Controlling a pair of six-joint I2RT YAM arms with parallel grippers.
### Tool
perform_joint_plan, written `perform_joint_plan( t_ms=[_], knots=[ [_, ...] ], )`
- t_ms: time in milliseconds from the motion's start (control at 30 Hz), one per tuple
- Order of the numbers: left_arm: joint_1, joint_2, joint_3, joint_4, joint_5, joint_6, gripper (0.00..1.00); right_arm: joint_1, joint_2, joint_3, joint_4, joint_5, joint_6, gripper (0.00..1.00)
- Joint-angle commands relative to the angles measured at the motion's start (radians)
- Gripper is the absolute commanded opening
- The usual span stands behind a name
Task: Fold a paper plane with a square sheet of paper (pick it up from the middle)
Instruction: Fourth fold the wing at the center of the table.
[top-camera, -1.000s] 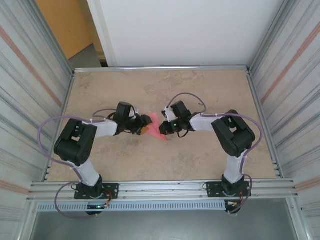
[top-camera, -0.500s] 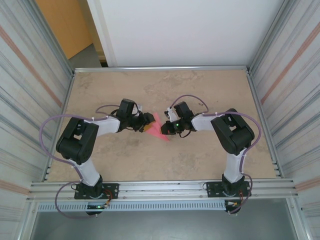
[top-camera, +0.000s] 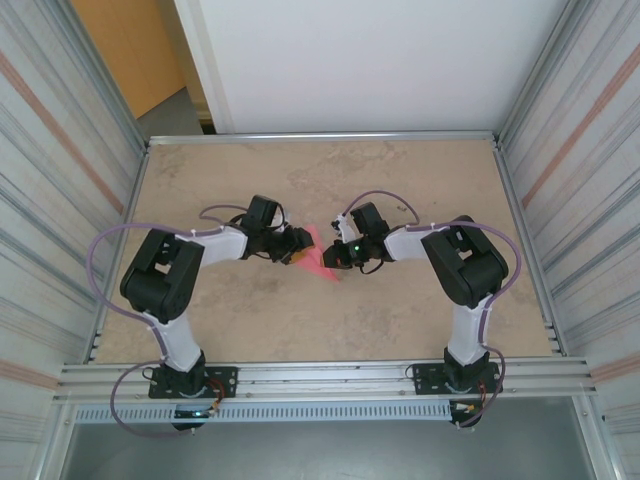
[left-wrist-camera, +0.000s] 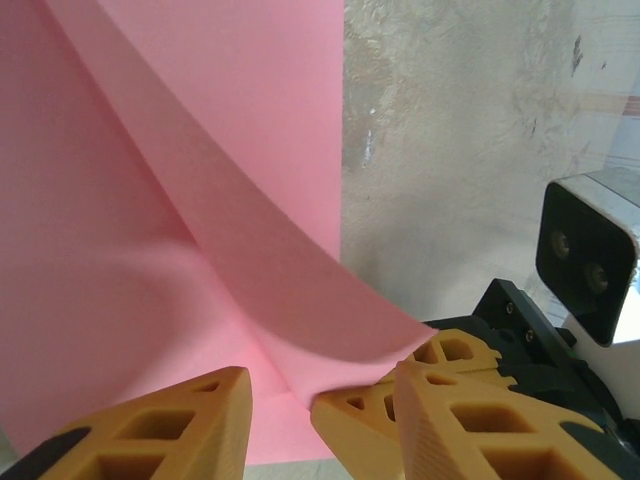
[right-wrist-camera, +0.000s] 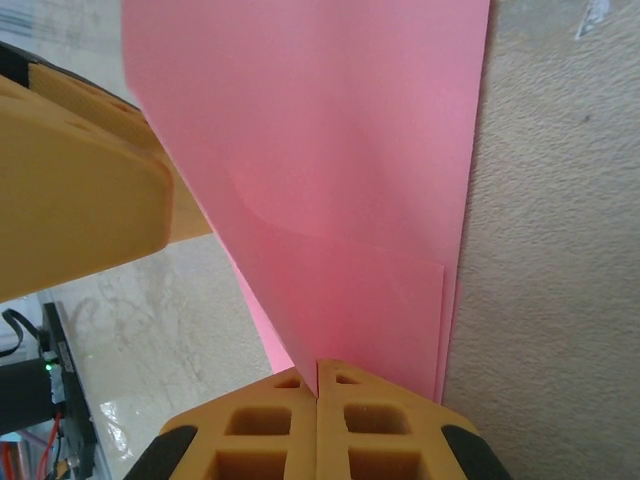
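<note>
Near the middle of the mottled beige desk (top-camera: 400, 170), the thin pink-red square sheet of paper (top-camera: 312, 256) sat partly folded between the two arms. The right claw (right-wrist-camera: 317, 385) was pressed together on one edge of the sheet. The left claw (left-wrist-camera: 315, 390) stood apart, its orange fingers (left-wrist-camera: 150, 430) straddling a curled flap lifted off the layer beneath.
</note>
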Motion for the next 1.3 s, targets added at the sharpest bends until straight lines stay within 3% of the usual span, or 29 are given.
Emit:
perform_joint_plan(
  t_ms=[0,433,767,1033,1267],
  knots=[
    [-0.008,0.023,0.029,-0.037,-0.02,0.029,0.4,-0.01,0.022,-0.006,0.01,-0.026,0.023,0.06],
    [-0.014,0.084,0.095,-0.153,-0.045,0.038,0.47,-0.014,0.022,-0.001,0.001,-0.027,0.024,0.12],
    [-0.022,0.132,0.164,-0.382,-0.131,0.049,0.5,-0.033,-0.075,-0.033,-0.046,0.005,-0.027,0.34],
    [-0.029,0.171,0.201,-0.458,-0.161,0.049,0.5,-0.01,-0.067,-0.023,-0.094,0.008,-0.077,0.36],
    [-0.033,0.197,0.21,-0.472,-0.155,0.051,0.5,0.02,-0.04,0.013,-0.121,0.033,-0.099,0.3]
  ],
)
